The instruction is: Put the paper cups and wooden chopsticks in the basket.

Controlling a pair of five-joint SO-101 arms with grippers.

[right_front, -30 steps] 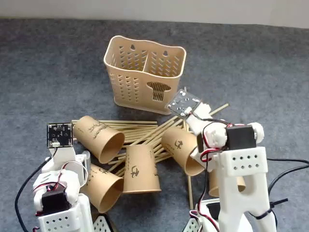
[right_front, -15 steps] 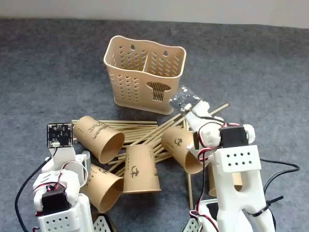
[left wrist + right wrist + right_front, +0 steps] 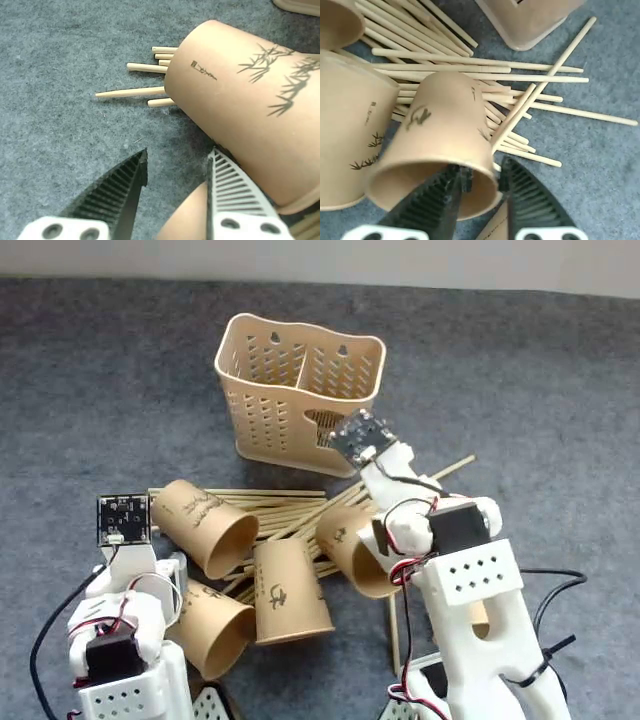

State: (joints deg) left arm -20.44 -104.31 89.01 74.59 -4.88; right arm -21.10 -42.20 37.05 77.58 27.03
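- The left gripper (image 3: 179, 154) sits low over the grey counter (image 3: 60, 75) with its jaws apart, just beside a paper cup (image 3: 240, 110) lying on its side.
- The right gripper (image 3: 484, 170) has its jaws around the rim of a second cup (image 3: 440, 130). They are still closing on it, though the contact is partly hidden.
- Further cups (image 3: 290, 590) lie tipped on the wooden chopsticks (image 3: 290, 508), which are scattered flat.
- The basket (image 3: 268, 420) stands upright beyond the pile.

Robotics lab tabletop: grey felt mat (image 3: 560, 390), two white arms (image 3: 480, 590).
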